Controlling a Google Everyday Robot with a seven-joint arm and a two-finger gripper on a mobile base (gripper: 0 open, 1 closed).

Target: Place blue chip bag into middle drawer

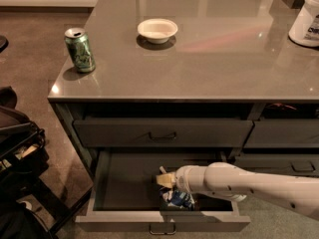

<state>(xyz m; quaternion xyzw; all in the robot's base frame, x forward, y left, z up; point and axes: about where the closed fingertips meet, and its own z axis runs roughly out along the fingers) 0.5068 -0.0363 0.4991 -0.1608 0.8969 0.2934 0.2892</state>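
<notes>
Blue chip bag point(177, 199): inside middle drawer point(122, 180), right of centre, close behind the front panel. Crumpled, blue with white patches. Directly under gripper point(164, 179) and touching it, upper part hidden by the gripper body. Can't tell whether resting on the drawer floor or hanging just above it.

Gripper: inside the open drawer, down between its walls, tan fingers point(163, 178) pointing left. Clenched on the top of the bag, as far as visible. White arm point(249, 183): in from the right, over the drawer's right wall, roughly level.

Middle drawer: pulled well out. Dark floor, greenish-grey inner walls, small bar handle point(162, 229) centred on the flat front.

Top drawer point(162, 132): closed, same flat front, right above the open one. Narrower drawers point(281, 133) of the neighbouring stack to the right: closed.

Countertop point(214, 63): green drink can point(79, 50) upright near the front-left corner. White bowl point(157, 30) further back, well apart from the can. White container point(305, 20) at the right edge, cut off by the frame.

Black bag point(17, 148): on the floor, left of the cabinet.
</notes>
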